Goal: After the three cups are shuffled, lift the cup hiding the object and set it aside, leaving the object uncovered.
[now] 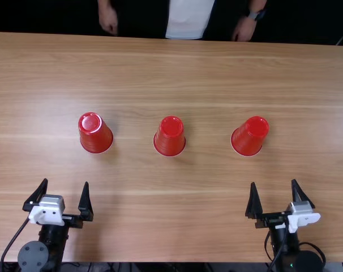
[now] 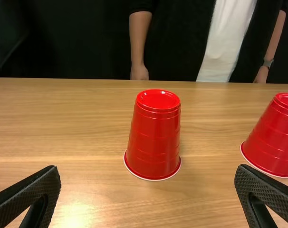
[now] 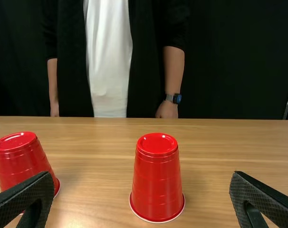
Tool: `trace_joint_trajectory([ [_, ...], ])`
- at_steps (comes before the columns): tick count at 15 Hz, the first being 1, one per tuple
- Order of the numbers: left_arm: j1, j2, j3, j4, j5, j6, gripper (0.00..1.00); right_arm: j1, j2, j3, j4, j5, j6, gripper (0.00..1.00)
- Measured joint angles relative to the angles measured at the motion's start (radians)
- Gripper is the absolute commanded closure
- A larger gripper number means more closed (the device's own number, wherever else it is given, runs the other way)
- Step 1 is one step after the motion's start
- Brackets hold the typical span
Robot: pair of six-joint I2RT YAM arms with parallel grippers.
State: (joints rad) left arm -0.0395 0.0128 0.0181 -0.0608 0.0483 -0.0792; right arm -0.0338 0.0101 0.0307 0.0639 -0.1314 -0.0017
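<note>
Three red cups stand upside down in a row across the middle of the table: the left cup (image 1: 94,133), the middle cup (image 1: 170,136) and the right cup (image 1: 250,136). The hidden object is out of sight. My left gripper (image 1: 62,196) rests open near the front edge, in line with the left cup (image 2: 153,135) and well short of it. Near the front edge on the other side, my right gripper (image 1: 276,196) is open, facing the right cup (image 3: 157,177). The middle cup sits at the edge of the left wrist view (image 2: 273,137) and the right wrist view (image 3: 21,159).
A person stands behind the far edge of the table (image 1: 171,73), hands hanging beside the body and off the wood. Bare wood lies between the cups and both grippers.
</note>
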Motion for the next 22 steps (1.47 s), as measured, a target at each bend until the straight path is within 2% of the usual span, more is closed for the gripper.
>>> trace_joint_trajectory([
  [6,0.0,0.0,0.093,-0.061,0.0,0.0,0.0,-0.008,0.0,0.054,-0.005,-0.001,-0.001,0.0],
  [9,0.0,0.028,0.267,-0.138,-0.001,0.0,0.0,-0.008,0.0,0.172,-0.004,0.0,-0.001,0.0],
  [12,0.0,0.164,0.443,-0.233,-0.003,0.0,0.0,-0.008,0.058,0.311,-0.014,0.0,-0.001,0.0],
  [15,0.0,0.326,0.658,-0.435,-0.005,0.0,0.0,-0.008,0.227,0.513,-0.169,-0.001,-0.005,0.0],
  [16,0.0,0.384,0.737,-0.508,-0.008,0.0,0.0,-0.008,0.305,0.602,-0.249,0.0,-0.017,0.0],
  [18,0.0,0.467,0.858,-0.595,-0.035,0.001,0.0,-0.008,0.437,0.748,-0.396,-0.003,-0.047,0.0],
  [20,-0.021,0.557,0.962,-0.721,-0.084,0.0,0.0,-0.008,0.539,0.868,-0.561,-0.004,-0.064,0.0],
  [22,-0.023,0.67,1.061,-0.864,-0.101,0.0,0.0,-0.008,0.608,0.957,-0.66,-0.006,-0.072,0.0],
])
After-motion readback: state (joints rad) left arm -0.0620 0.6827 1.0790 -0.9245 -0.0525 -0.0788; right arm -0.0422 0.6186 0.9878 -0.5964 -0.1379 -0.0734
